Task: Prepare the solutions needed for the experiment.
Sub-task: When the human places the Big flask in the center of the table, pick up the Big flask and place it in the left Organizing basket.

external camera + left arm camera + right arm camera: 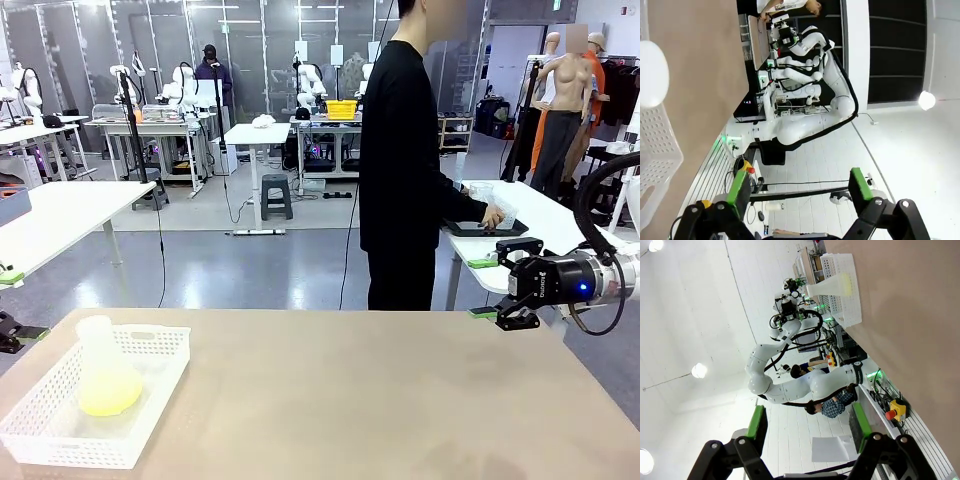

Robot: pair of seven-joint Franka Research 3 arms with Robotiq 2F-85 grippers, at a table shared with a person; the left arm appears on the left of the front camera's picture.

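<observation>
The solutions (108, 395) are a small pool of pale yellow-green liquid in the bottom of a frosted white conical flask (98, 340). The flask stands in a white mesh basket (165, 372) at the table's near left. In the right wrist view the liquid (849, 284), the flask (826, 288) and the basket (852, 310) sit far off. My right gripper (508, 284) hovers open past the table's far right corner, and nothing is between its green pads (758, 426). My left gripper (800, 187) is open and holds nothing. The basket (660, 155) and the flask (649, 75) lie to its side.
A person in black (400, 160) stands beyond the table's far edge, turned to a side table (560, 225), with a hand (492, 215) on a black tray (480, 229). The tan tabletop (380, 400) stretches bare from the basket to its right edge.
</observation>
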